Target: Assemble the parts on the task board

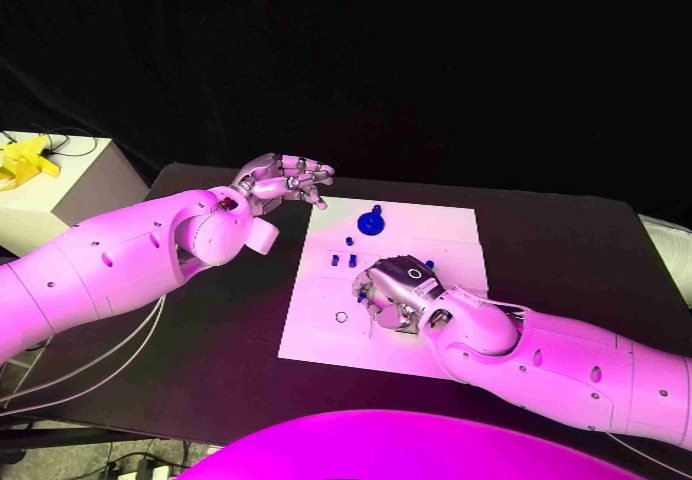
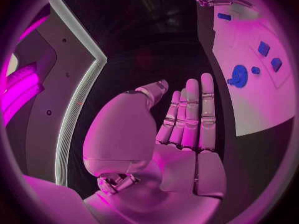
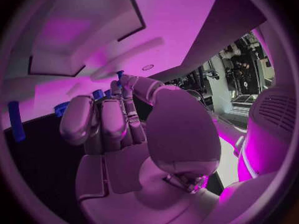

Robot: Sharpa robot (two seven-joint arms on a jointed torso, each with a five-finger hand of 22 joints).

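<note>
One white task board lies on a black table

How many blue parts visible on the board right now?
6. A round one near the board's far edge, a small one just nearer, two pegs side by side, a fifth beyond the right hand, a sixth at its fingertips. That hand may hide more.

Setting: a robotics lab or test cell. My black table stands before a black backdrop curtain; loose cables trail off the table's edge; a white task board lies before me; a pale cabinet stands alongside; equipment racks crowd the room behind.
</note>
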